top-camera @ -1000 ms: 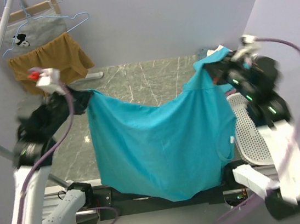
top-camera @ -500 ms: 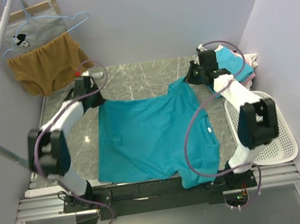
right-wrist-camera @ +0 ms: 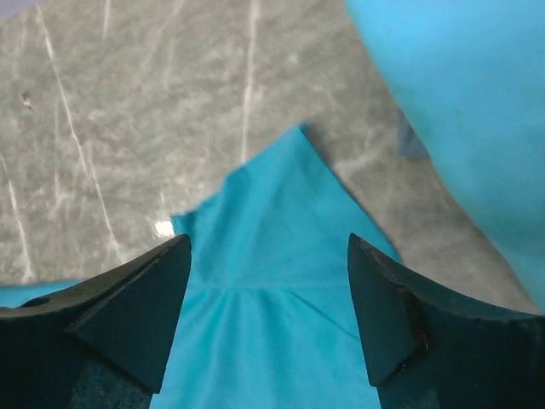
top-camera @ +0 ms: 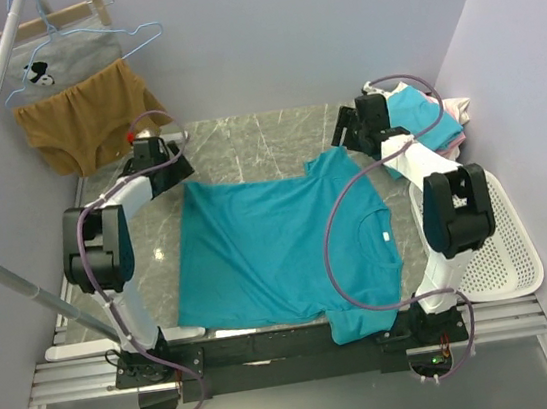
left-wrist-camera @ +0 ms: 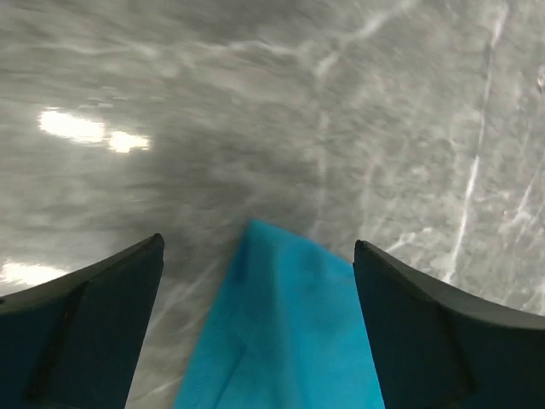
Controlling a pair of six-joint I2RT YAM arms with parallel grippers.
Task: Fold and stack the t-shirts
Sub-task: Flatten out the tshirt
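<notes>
Top external view: the teal t-shirt (top-camera: 270,255) lies spread flat on the marble table (top-camera: 244,136), where a second ago it hung in the air between both arms. The left gripper (top-camera: 173,169) sits at the shirt's far left corner and the right gripper (top-camera: 345,137) at its far right corner. Both were pinched shut before; now their jaws stand spread, with the corners lying loose between them.
</notes>
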